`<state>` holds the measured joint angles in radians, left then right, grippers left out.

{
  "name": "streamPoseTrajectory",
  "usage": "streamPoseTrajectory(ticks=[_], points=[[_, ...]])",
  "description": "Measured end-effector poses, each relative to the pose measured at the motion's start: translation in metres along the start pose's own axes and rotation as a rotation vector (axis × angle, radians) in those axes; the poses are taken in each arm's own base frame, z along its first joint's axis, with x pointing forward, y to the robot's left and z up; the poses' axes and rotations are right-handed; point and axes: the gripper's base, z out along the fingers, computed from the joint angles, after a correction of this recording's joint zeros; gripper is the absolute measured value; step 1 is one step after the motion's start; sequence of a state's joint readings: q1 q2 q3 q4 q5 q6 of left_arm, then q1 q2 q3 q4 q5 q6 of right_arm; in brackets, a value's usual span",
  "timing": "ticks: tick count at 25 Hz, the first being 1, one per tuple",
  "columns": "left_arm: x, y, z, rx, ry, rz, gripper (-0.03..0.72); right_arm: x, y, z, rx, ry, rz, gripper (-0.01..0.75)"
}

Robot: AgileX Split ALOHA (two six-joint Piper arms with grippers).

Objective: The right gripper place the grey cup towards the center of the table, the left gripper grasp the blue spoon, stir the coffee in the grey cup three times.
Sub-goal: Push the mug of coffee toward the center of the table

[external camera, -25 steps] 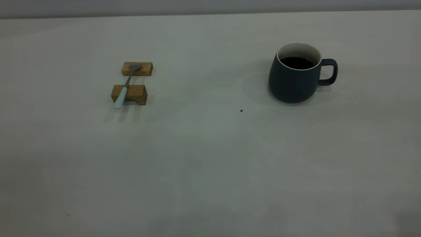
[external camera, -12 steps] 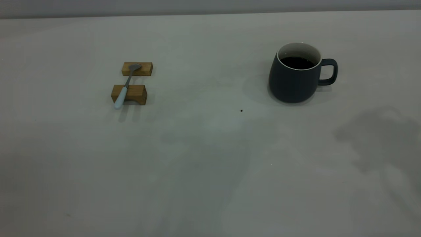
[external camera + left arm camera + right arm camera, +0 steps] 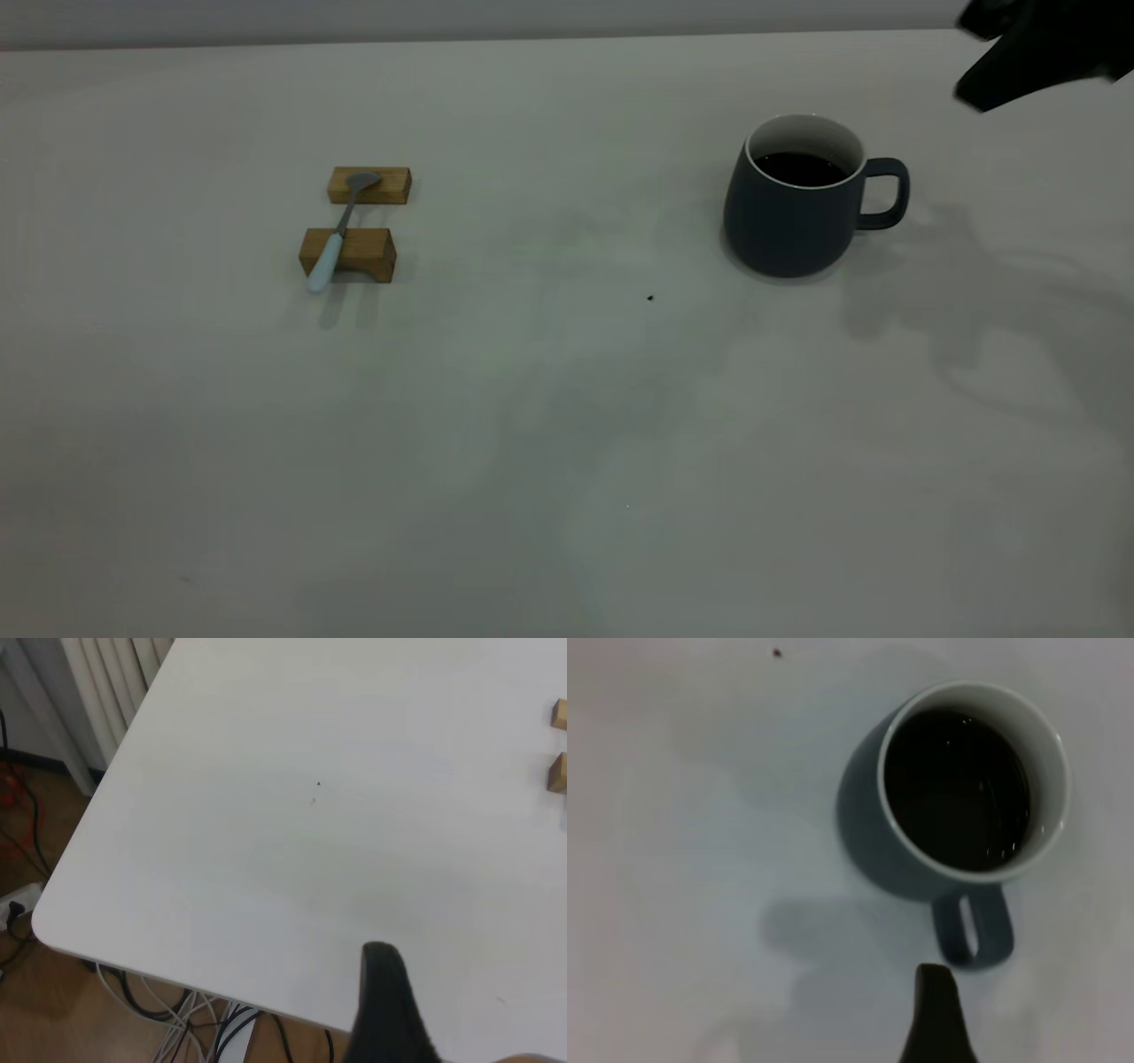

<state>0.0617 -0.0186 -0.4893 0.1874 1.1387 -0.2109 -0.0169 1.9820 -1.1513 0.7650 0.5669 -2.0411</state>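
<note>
Slate-grey, the grey cup (image 3: 793, 208) stands on the bench (image 3: 567, 425) with its loop handle (image 3: 974, 928) pointing toward the right gripper (image 3: 1032, 49), which hovers just beyond it, fingers spread wide.

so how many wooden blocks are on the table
2. One small brown wooden block sits under the spoon's bowl, the second just nearer the camera under its pale blue handle; none seem hidden.

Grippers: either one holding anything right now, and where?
Nothing held. Right gripper hangs above the grey cup, apart from its handle; blue spoon lies on the wooden blocks.
</note>
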Motion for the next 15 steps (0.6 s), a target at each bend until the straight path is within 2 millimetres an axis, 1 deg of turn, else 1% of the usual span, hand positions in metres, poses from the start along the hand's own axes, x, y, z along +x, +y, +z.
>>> streamPoseTrajectory(ticks=[4, 12, 15], points=[[0.0, 0.0, 0.0, 0.0, 0.0, 0.0, 0.572, 0.011, -0.012, 0.031, -0.027, -0.001, -0.05, 0.592], [0.0, 0.0, 0.0, 0.0, 0.0, 0.0, 0.572, 0.031, -0.029, 0.071, -0.05, -0.004, -0.031, 0.592], [0.0, 0.0, 0.0, 0.0, 0.0, 0.0, 0.572, 0.037, -0.031, 0.086, -0.063, -0.002, -0.025, 0.592]])
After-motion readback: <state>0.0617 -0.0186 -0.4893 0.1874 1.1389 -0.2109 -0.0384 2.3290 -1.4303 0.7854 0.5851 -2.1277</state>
